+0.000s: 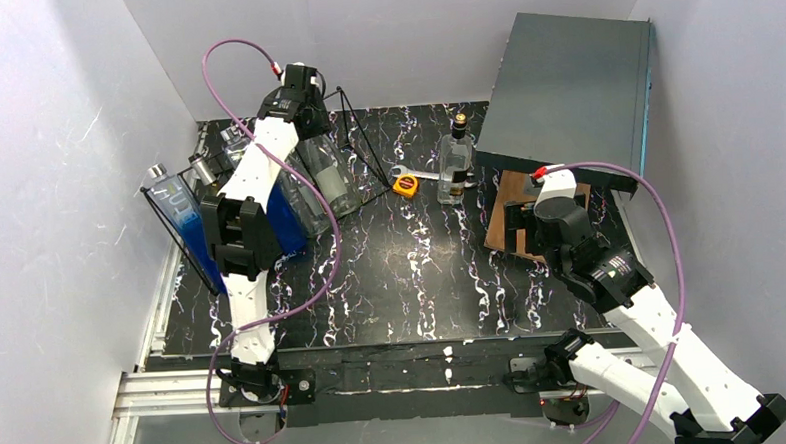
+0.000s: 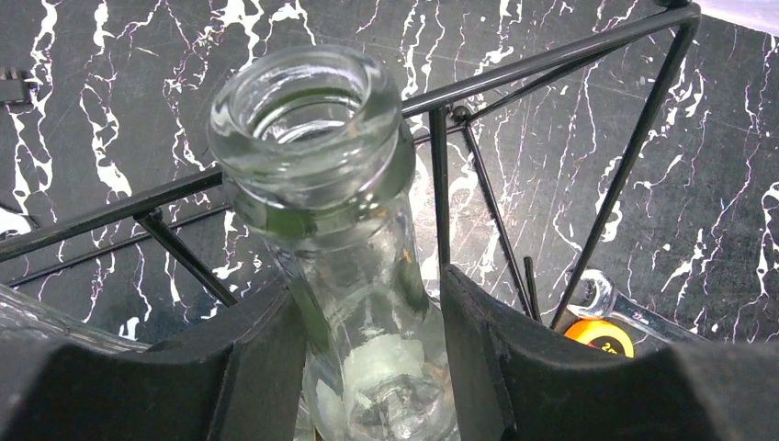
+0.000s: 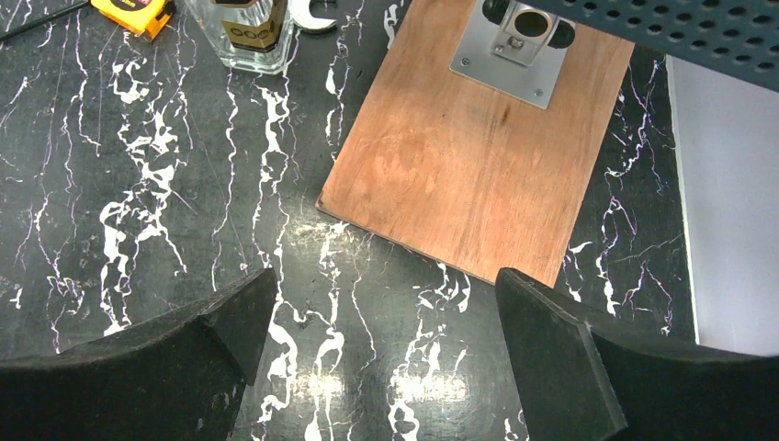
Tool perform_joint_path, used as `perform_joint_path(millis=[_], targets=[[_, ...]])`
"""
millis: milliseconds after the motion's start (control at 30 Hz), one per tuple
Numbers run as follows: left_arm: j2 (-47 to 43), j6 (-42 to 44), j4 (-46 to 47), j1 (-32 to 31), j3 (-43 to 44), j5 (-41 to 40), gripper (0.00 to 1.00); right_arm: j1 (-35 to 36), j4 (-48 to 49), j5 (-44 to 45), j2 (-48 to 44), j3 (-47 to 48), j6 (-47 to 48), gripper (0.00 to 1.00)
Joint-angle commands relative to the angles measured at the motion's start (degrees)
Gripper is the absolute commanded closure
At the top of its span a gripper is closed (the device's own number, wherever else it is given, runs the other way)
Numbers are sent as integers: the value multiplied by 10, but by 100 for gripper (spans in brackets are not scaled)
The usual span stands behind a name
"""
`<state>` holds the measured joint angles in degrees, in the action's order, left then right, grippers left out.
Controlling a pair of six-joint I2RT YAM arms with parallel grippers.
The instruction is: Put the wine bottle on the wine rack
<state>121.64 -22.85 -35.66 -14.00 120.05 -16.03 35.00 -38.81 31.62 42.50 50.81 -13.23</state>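
Note:
The wine bottle [image 1: 329, 180] is clear glass and lies tilted on the right end of the black thin-wire wine rack [image 1: 372, 153] at the back left. My left gripper [image 1: 312, 120] is shut on its neck. In the left wrist view the bottle's neck [image 2: 358, 303] fills the gap between the two black fingers [image 2: 248, 367] of the left gripper [image 2: 367, 285]. The open mouth points up, with the rack's bars [image 2: 551, 60] behind it. My right gripper [image 1: 519, 226] is open and empty over the table by a wooden board, as the right wrist view [image 3: 386, 280] shows.
Blue bottles [image 1: 182, 216] lie on the rack's left part. A square clear bottle [image 1: 455, 159] stands mid-back beside a yellow tape measure [image 1: 404, 185] and a wrench [image 1: 419, 173]. A dark grey box [image 1: 569, 94] stands at the back right, above the wooden board [image 3: 478, 156] with its metal fitting [image 3: 514, 41].

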Motion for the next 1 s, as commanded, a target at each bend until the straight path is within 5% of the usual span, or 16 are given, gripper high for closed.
perform_joint_path(millis=[0, 467, 967], targets=[[0, 45, -13, 13, 11, -12, 59, -4, 26, 1, -1, 4, 7, 2], [-16, 51, -7, 15, -4, 18, 25, -6, 27, -2, -5, 4, 7, 2], [-124, 38, 1, 15, -59, 91, 20, -6, 29, -8, -8, 4, 8, 2]])
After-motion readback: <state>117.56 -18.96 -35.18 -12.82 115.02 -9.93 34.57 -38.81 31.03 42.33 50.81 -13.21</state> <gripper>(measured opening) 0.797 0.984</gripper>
